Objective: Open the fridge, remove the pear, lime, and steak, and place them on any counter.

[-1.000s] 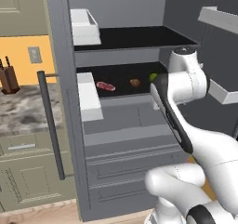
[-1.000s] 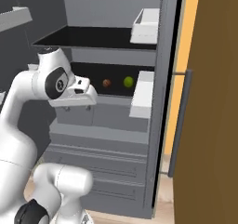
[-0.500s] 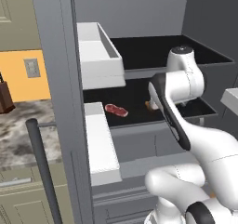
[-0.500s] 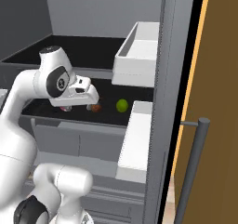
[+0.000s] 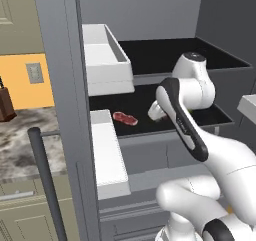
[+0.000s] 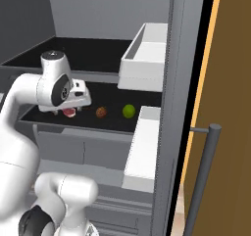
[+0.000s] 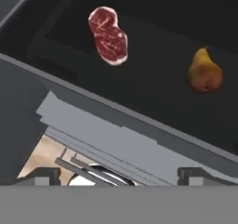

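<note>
The grey fridge [image 5: 55, 60] stands open. On its dark middle shelf [image 5: 210, 116] lies the red steak [image 5: 125, 118], with the brown pear [image 6: 101, 112] and the green lime [image 6: 129, 111] further right. My gripper [image 5: 156, 112] hovers just in front of and above this shelf, open and holding nothing. In the right base view the gripper [image 6: 73, 103] half covers the steak [image 6: 68, 112]. The hand view looks down on the steak [image 7: 108, 35] at upper left and the pear [image 7: 204, 72] at right, above the shelf's front edge, with both fingertips [image 7: 44, 174] wide apart at the bottom.
White door bins [image 5: 105, 55] [image 5: 107, 150] hang on the left door, close to my arm. The right door also carries bins [image 6: 147, 54] and a long bar handle [image 6: 201, 181]. A small stone-topped counter [image 5: 20, 140] with a knife block [image 5: 5, 105] lies left of the fridge.
Both base views have closed in on the fridge, so the base drove forward. The hand now sits nearer the middle shelf. The jaws stay open.
</note>
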Robot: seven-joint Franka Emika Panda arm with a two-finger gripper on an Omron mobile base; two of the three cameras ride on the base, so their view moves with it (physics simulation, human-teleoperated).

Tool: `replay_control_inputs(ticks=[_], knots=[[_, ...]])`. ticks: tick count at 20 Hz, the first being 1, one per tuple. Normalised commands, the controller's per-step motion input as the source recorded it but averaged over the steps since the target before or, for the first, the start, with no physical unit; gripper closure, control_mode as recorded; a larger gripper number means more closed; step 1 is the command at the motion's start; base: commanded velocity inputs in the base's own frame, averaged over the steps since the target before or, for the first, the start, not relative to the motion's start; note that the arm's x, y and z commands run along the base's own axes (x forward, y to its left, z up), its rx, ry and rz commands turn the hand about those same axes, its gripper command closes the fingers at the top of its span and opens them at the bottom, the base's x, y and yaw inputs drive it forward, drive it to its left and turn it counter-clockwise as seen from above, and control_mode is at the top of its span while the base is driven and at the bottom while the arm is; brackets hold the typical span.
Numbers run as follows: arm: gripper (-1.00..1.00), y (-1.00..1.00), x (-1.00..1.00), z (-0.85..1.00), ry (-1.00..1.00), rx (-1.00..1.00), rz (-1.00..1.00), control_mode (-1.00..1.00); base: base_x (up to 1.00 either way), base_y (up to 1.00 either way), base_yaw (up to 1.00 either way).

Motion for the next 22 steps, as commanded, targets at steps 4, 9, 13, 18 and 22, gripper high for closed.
replay_control_inputs(ticks=[4,9,13,18,22], knots=[[-1.00,0.74,0.55,-0.17,0.00,0.16,0.26,-1.00,0.00,0.00,0.00],[-1.00,0.43,0.78,-0.28,0.00,0.03,0.06,-1.00,0.00,0.00,0.00],[-1.00,0.16,0.73,-0.41,0.00,0.00,0.00,-1.00,0.00,0.00,0.00],[-1.00,0.09,0.64,-0.51,0.00,0.00,0.00,-1.00,0.00,0.00,0.00],[-1.00,0.14,0.67,-0.52,0.01,0.00,0.00,-1.00,0.00,0.00,0.00]])
